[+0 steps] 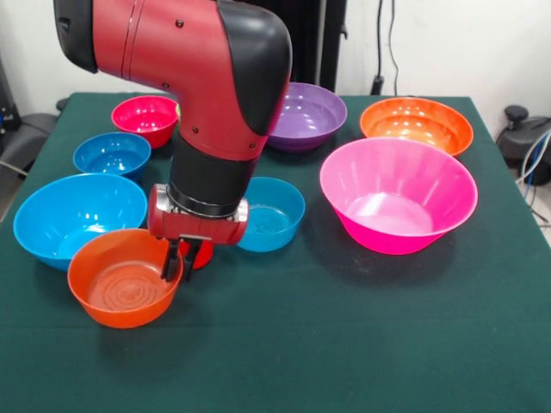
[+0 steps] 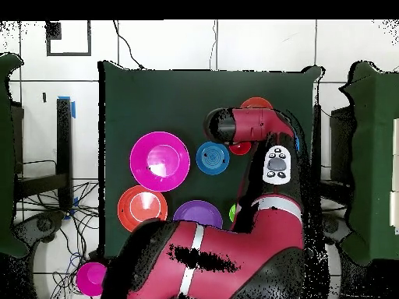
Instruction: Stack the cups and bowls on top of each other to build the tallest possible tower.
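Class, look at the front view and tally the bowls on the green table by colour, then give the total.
Blue bowls: 3
Orange bowls: 2
Hot-pink bowl: 1
Magenta bowl: 1
Purple bowl: 1
Red bowl: 1
Total: 9

A dark green cloth (image 1: pixel 362 344) covers the table. Behind it stands a white wall (image 1: pixel 448 43) with black cables (image 1: pixel 383 43) hanging down it.
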Action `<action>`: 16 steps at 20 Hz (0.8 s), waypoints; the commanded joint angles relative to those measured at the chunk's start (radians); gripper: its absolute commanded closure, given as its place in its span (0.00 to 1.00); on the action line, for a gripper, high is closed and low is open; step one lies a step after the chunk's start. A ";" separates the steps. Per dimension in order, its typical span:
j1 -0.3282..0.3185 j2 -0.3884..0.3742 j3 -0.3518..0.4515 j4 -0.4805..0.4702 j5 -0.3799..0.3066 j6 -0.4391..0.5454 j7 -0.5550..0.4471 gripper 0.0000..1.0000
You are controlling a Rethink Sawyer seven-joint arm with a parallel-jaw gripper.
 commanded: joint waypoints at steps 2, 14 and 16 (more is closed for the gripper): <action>-0.013 0.051 0.161 -0.113 -0.027 -0.013 -0.084 1.00; -0.044 0.085 0.204 -0.192 -0.045 0.023 -0.144 1.00; -0.049 0.086 0.211 -0.190 -0.051 0.021 -0.155 1.00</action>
